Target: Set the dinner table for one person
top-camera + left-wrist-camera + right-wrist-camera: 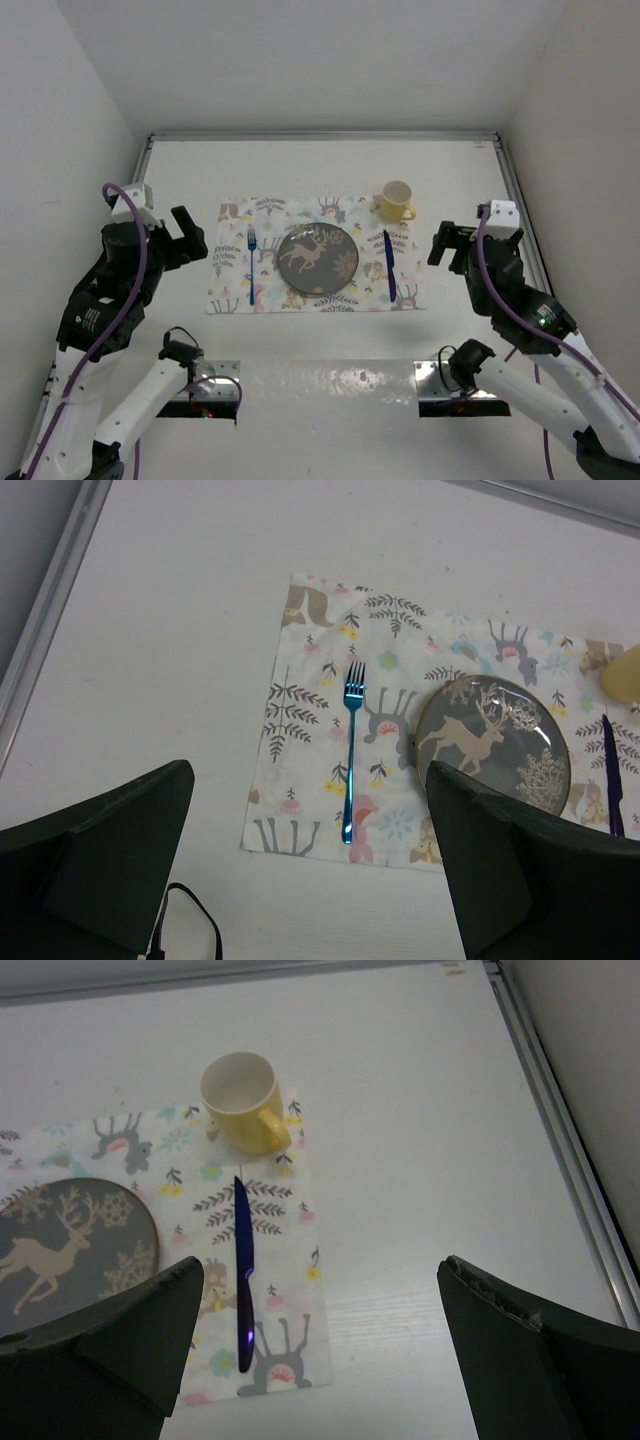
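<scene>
- The counter (320, 170) fills the middle of the overhead view. It is a stiff, fixed white slab, so I'd say there is nothing on it to take hold of; it only carries the setting.
- At centre frame a printed placemat (228, 282) lies flat on it. It looks soft and likely to wrinkle if dragged.
- The plate (318, 259) at the mat's centre looks hard and breakable, best taken by the rim.
- The fork (251, 265) to its left and the knife (390, 265) to its right are thin and probably slick; pinch them mid-handle.
- The yellow cup (396, 201) sits at the mat's upper right; its rim or handle suits a grip.
- At frame left the left end effector (191, 236) gapes wide and holds nothing. The right end effector (441, 245), at frame right, is the same.
</scene>
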{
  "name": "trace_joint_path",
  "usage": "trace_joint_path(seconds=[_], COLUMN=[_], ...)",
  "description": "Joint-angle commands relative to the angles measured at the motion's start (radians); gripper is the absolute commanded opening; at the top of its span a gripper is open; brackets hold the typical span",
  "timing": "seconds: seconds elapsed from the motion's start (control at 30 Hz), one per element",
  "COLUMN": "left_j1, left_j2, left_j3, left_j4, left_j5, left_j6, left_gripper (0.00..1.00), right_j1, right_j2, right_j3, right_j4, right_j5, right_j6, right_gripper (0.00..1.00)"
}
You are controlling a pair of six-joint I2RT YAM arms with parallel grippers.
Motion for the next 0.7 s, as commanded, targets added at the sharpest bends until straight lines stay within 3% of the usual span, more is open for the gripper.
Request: trace_joint_path(seconds=[0.0, 0.2, 0.67], left_j1=[-0.010, -0.010, -0.010], left_j2=[-0.004, -0.024, -0.041], left_j3=[0.029, 0.033, 0.036], left_j4=[0.060, 0.083, 0.027], left_j5=[0.042, 0.056, 0.016], left_j6=[0.033, 0.067, -0.002], left_gripper=[1.00, 1.00, 1.00], right_j1=[0.003, 0.003, 0.003], right_j2=[-0.027, -0.070, -0.148], right_j3=[-0.022, -0.028, -0.034], right_j4=[-0.134, -0.194, -0.154], right_j5=[0.037, 0.050, -0.167], right_j6=[0.070, 0.093, -0.002], right_gripper=[0.99, 0.99, 0.99])
